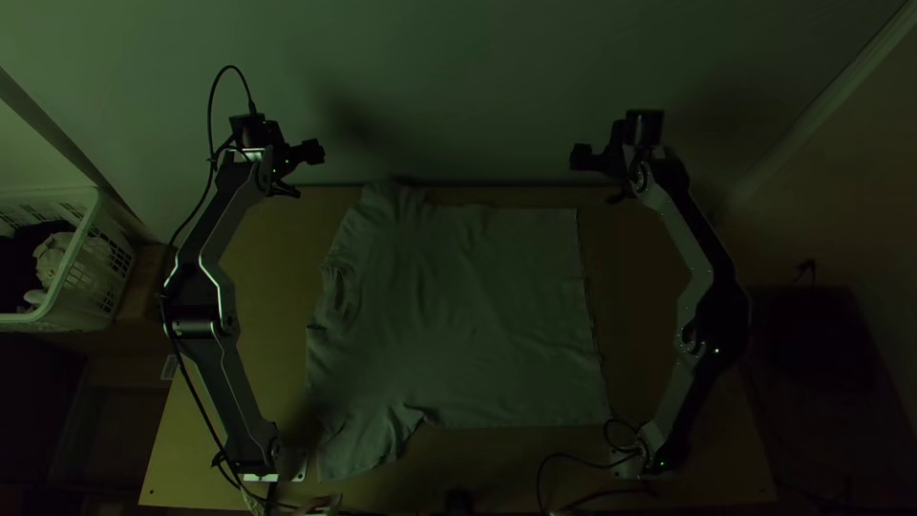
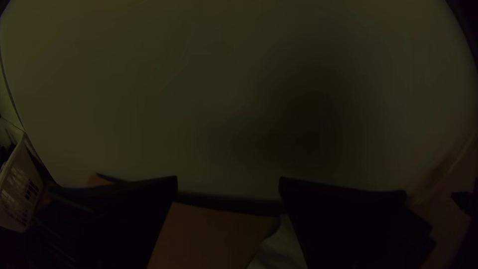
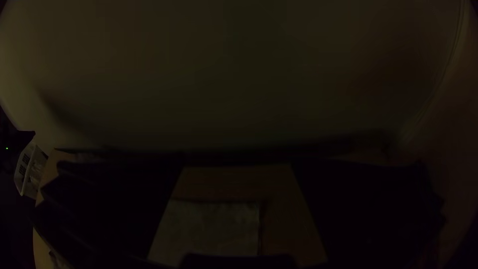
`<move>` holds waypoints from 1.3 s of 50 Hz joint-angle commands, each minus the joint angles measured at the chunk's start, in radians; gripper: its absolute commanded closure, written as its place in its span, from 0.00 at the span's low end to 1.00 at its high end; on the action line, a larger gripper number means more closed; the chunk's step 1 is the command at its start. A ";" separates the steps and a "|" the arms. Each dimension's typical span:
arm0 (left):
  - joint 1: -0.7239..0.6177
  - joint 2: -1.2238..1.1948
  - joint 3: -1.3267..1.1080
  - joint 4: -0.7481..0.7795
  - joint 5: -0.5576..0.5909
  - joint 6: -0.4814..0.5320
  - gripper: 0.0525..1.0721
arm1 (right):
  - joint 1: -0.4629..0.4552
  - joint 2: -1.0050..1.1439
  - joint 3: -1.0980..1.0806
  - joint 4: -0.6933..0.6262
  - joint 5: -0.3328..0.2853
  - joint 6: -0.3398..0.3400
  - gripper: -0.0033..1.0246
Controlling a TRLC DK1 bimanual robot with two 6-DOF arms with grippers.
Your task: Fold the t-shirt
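T-shirt [image 1: 468, 315] is lying spread and unfolded on the table [image 1: 516, 468], the first fold apparently waiting to start! Nearest, one sleeve [image 1: 361, 441] is sprawling at seven o'clock, rumpled; the collar [image 1: 340, 294] is facing nine, the hem [image 1: 588, 315] is running down three, the far sleeve [image 1: 392, 203] is pointing to eleven. Beyond, the left end effector [image 1: 304, 170] is hovering towards ten-thirty, the right end effector [image 1: 598, 178] towards one-thirty, both parted and empty. Next move's probably calling for both dropping to the far side, pinching and folding it inward.

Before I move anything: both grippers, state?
Left gripper: open, holding nothing.
Right gripper: open, holding nothing.
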 commanded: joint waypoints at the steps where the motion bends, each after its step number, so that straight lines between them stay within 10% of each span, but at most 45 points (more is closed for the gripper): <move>1: -0.010 0.044 0.068 -0.017 0.006 -0.028 0.04 | 0.009 0.071 0.077 -0.057 0.009 0.046 0.04; 48: -0.051 0.230 0.223 -0.097 0.005 -0.003 0.05 | 0.023 0.458 0.299 -0.289 0.058 0.138 0.19; 65: -0.045 0.233 0.222 -0.098 0.005 0.003 0.05 | 0.020 0.512 0.328 -0.284 0.059 0.125 0.58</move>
